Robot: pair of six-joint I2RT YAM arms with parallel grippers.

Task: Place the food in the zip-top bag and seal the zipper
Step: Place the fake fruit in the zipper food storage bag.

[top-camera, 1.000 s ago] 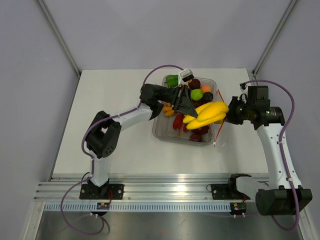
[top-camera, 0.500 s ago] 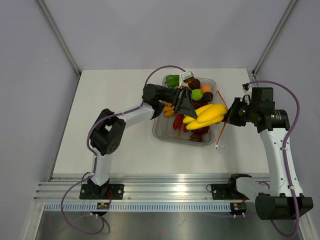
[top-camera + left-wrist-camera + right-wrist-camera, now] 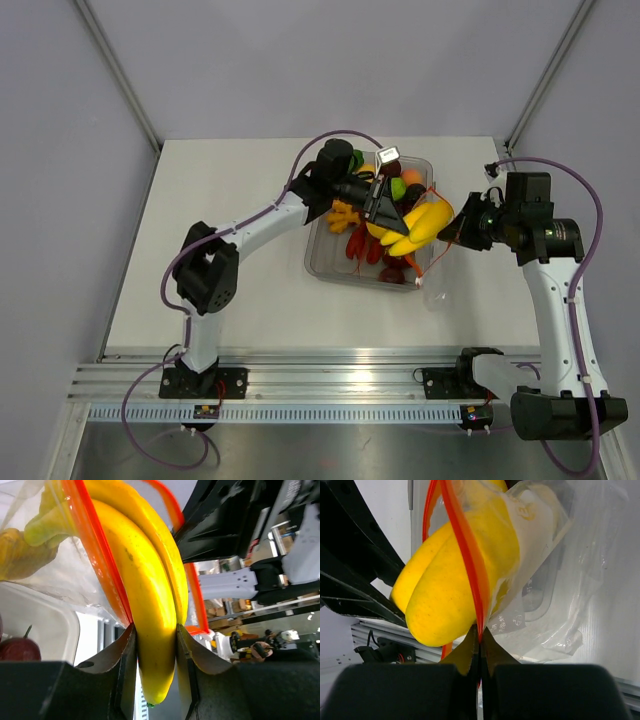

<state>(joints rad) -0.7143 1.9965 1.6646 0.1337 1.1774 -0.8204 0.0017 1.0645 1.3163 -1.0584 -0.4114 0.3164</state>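
The left pincer (image 3: 156,652) is clamped on the bananas (image 3: 145,595), whose long axis points right, their far ends partly inside the mouth of the bag (image 3: 560,570). The right pincer (image 3: 480,642), pinched tight on the orange-red zipper (image 3: 462,545), holds that bag over the right edge of the tray (image 3: 318,262).

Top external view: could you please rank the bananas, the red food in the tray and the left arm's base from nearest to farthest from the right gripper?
From the right gripper:
1. bananas, just to its left, raised above the tray.
2. red food, further left, inside the clear tray.
3. left arm's base, far left, at the table's near edge.
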